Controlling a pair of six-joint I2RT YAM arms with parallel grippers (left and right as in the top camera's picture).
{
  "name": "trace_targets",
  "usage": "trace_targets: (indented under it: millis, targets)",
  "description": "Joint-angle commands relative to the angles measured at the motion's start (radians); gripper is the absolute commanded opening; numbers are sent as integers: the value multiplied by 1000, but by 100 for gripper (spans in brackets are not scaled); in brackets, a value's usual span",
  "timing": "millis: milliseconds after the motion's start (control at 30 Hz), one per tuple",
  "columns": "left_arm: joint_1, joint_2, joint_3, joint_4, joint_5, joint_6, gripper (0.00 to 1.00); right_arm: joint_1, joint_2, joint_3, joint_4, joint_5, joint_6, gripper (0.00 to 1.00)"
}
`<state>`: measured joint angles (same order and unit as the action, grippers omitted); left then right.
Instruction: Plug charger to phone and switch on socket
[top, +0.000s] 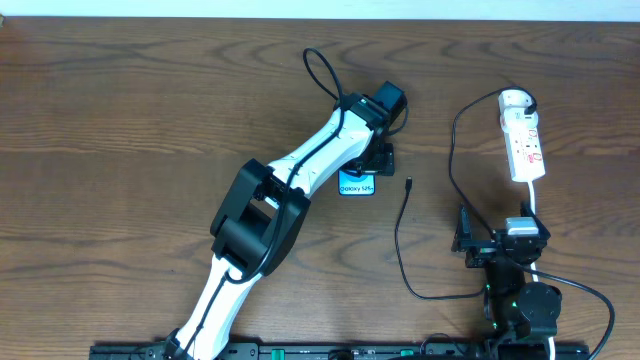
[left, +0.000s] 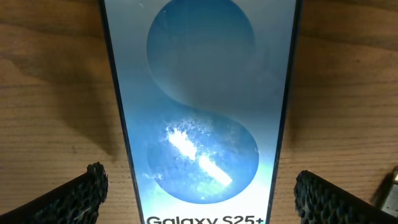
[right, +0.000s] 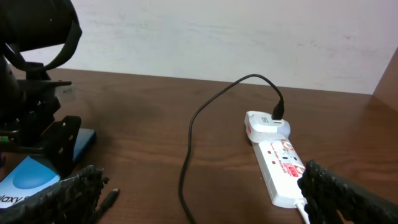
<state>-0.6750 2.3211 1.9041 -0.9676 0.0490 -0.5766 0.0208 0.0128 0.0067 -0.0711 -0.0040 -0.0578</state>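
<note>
While the left fingers (left: 81, 194) stand wide on either side of the phone (left: 199, 112), clear of its edges and holding nothing, the phone lies flat on the bench (top: 120, 120). Its long axis runs away from the robot, and its "Galaxy" end is toward the base. The charger's plug (top: 409, 184) lies loose on the bench just right of that end. It is roughly parallel to the phone, with its cable (top: 398, 235) trailing back toward the robot. The left arm is the nearer to the plug, though it is set over the phone. The right fingers (right: 339, 193), likewise wide and empty, sit well above the bench near the front edge. The socket (top: 525, 140) lies beyond them, its long axis also running away from the robot.

If the port sits in the "Galaxy" end, the plug already points the right way to enter it. No port can be made out. From overhead the left arm covers the phone's far end, and the left wrist view cuts off its near edge. The socket's switch is too small to read.
</note>
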Motion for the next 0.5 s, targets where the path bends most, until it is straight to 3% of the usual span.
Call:
trace_targets:
  millis: [0, 467]
  targets:
    - [4, 13, -2, -1, -17, -5, 98, -2, -2, -1, -5, 1, 12, 99]
    - [4, 13, -2, 5, -58, -4, 98, -2, -2, -1, -5, 1, 12, 99]
